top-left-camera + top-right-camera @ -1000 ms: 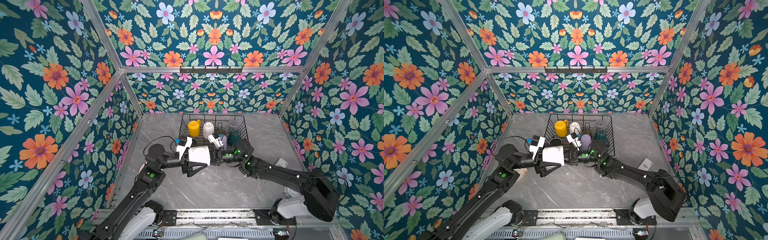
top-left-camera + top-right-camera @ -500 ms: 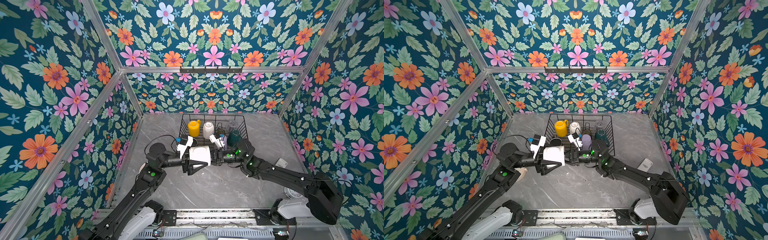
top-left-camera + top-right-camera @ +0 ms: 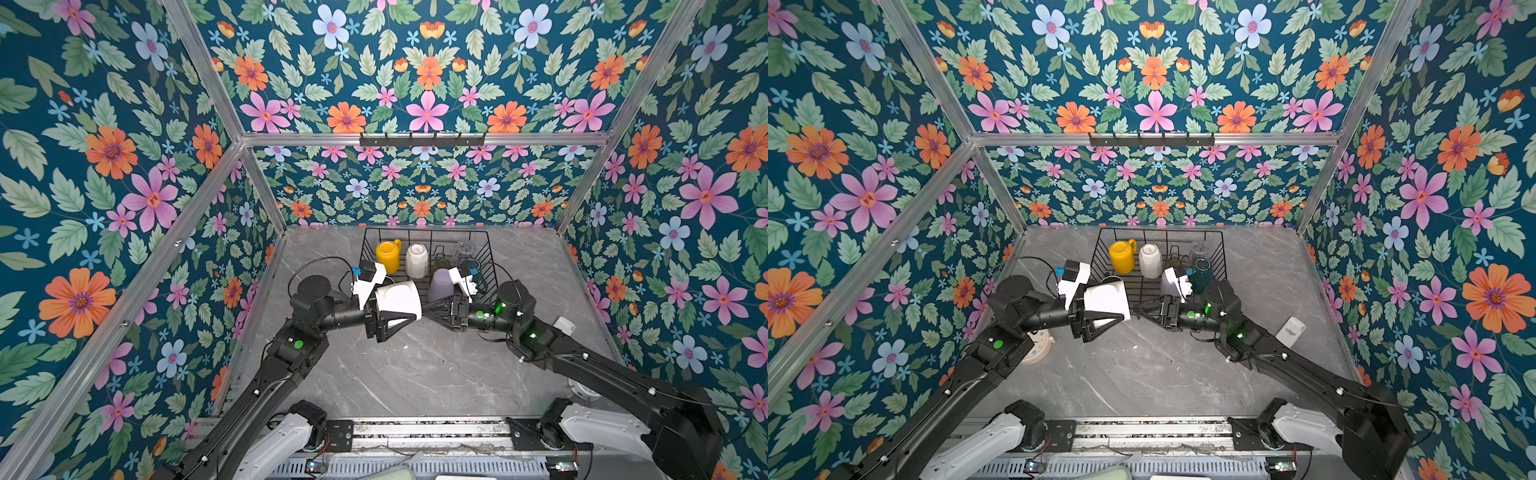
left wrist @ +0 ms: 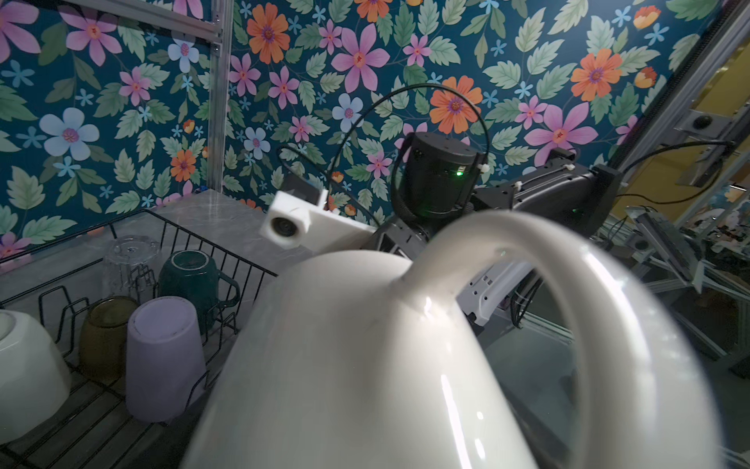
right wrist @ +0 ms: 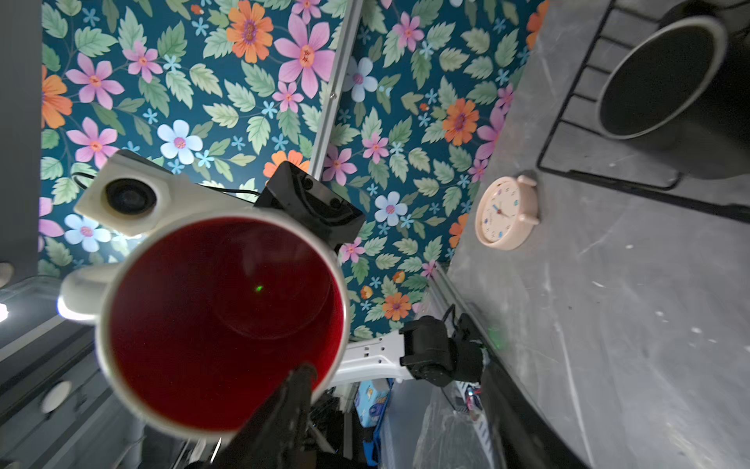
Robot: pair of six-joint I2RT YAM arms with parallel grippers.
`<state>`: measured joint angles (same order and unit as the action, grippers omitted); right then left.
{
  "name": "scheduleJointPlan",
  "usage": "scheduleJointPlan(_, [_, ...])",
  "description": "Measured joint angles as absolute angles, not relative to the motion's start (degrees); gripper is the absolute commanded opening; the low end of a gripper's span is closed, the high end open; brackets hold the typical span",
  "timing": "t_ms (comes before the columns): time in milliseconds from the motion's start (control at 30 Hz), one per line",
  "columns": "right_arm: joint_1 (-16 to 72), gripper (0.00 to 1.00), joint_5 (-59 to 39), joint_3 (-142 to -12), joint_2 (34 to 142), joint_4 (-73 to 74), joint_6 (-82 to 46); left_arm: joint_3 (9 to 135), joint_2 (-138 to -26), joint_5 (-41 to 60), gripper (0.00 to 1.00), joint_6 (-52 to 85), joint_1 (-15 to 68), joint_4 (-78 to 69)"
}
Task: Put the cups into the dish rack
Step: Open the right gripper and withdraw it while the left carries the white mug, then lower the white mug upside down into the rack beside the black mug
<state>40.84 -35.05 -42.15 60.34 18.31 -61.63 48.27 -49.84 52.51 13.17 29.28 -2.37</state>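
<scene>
Handover of white red-lined mug (image 3: pixel 399 299), now clamped in left gripper (image 3: pixel 397 309) alone.
Right gripper (image 3: pixel 430 311) just sprung apart off rim; ready for dish rack (image 3: pixel 415 229).

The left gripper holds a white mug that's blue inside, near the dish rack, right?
Not blue: the white mug held by the left gripper is red inside, as the right wrist view shows. It is near the dish rack.
</scene>
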Motion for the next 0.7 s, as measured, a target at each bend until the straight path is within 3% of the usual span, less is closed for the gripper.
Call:
scheduleJointPlan(200, [40.5,0.99,-18.5,-44.4,45.4,-4.1,-47.8,53.8,-54.5,46.2,0.0,11.7,29.2,6.2])
scheduleJointPlan(467, [40.3,0.99,0.4,-41.6,34.4,-19.5,-37.0,60.2,-62.3,40.2,0.0,11.7,29.3,12.5])
scheduleJointPlan(700, [40.3,0.99,6.6,-41.6,33.9,-23.6,-33.9,66.1,-69.8,32.3,0.0,12.9,29.4,20.6])
